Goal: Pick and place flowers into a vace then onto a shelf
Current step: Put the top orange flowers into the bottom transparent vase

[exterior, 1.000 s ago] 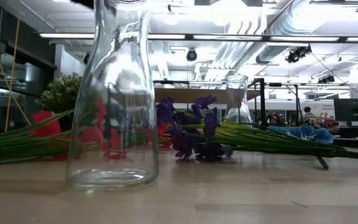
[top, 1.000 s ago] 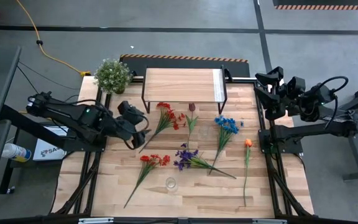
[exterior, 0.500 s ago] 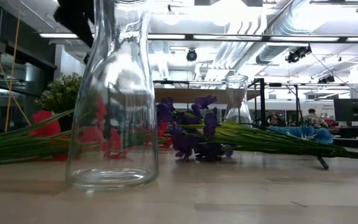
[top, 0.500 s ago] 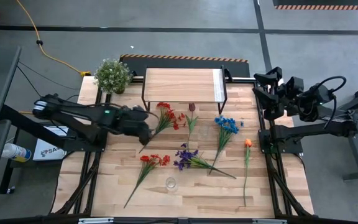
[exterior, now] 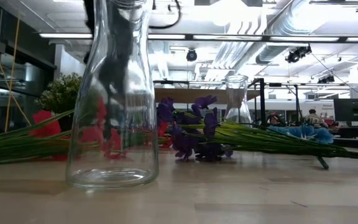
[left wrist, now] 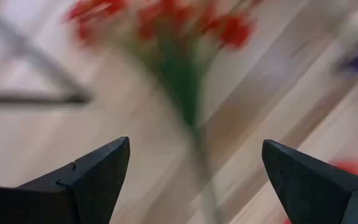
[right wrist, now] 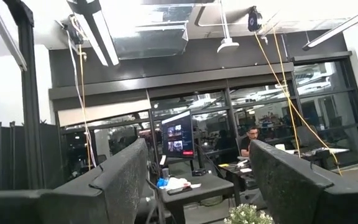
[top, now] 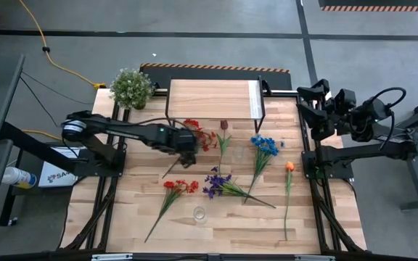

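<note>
Above the red flower (top: 192,133) at the counter's (top: 129,217) 11 o'clock, left end effector (top: 187,151) hangs spread: reach step. Next: descend, pinch stem. Right end effector (top: 305,109) waits spread at 2 o'clock.

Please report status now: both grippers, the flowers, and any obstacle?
Left gripper open above red flower stem. Right gripper open, parked at table edge. Nothing held. No obstacle seen.

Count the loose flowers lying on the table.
6: red flower under the left gripper, maroon flower, blue flower, orange flower, second red flower, purple flower.
</note>
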